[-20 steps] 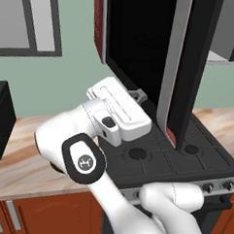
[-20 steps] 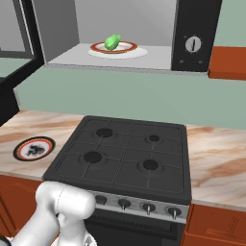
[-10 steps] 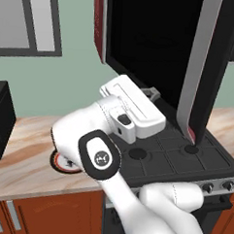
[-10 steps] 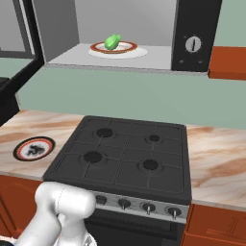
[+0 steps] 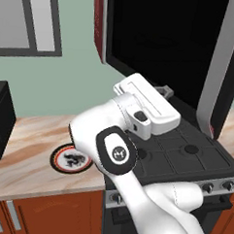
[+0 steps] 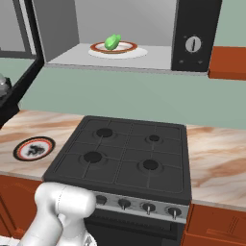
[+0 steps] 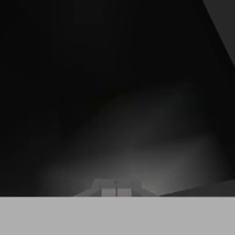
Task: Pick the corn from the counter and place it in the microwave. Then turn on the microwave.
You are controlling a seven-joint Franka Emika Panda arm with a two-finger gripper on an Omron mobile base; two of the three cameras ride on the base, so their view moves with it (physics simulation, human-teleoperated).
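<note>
- The corn point(image 6: 112, 41) lies on a red-rimmed plate point(image 6: 126, 47) inside the microwave point(image 6: 144, 33), left of its dial point(image 6: 192, 44), so the placing step looks done.
- The open microwave door point(image 5: 166, 44) hangs above the stovetop point(image 6: 127, 156); the gripper point(image 5: 165, 90) is pressed close against its glossy outer face.
- I cannot tell if the fingers are parted or closed; the hand view is almost black.
- Risk: if the push goes off-centre, the hand may slide along the door and it will not latch.
- Risk: a hard swing could shake the microwave and roll the corn off its plate.
- A second plate point(image 6: 34, 149) on the counter point(image 6: 218, 166), left of the stovetop, is well apart from the microwave.
</note>
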